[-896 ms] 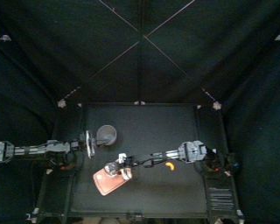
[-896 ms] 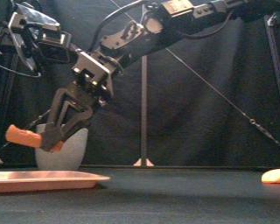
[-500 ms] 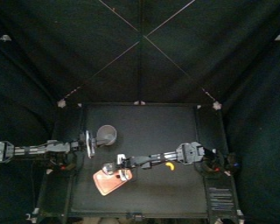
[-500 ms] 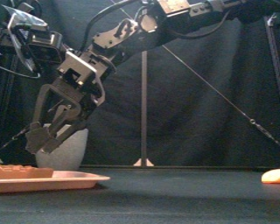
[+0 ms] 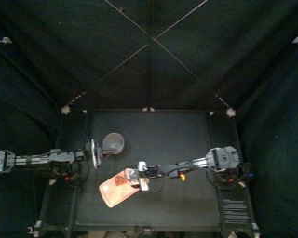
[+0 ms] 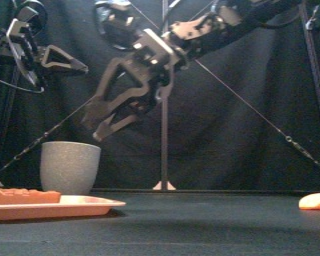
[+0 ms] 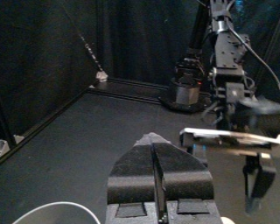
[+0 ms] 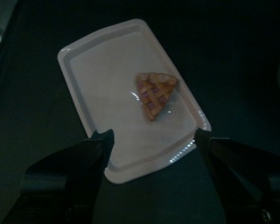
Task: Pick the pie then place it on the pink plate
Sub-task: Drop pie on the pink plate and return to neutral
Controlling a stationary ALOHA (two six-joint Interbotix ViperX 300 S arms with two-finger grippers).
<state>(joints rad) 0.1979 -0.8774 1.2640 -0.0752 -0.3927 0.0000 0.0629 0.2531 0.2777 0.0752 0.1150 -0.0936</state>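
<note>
Right wrist view — pie (image 8: 157, 92) on pink plate (image 8: 105, 66).

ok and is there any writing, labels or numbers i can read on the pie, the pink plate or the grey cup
None: no word, label, brand, number or sign can be read in any view.
The pie, the pink plate and the grey cup all show plain surfaces.

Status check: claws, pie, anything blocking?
Right claw open above the pink plate, holding nothing. Left claw shut, parked at table's left. Pie lies on the plate. Nothing in the way; grey cup stands behind.
</note>
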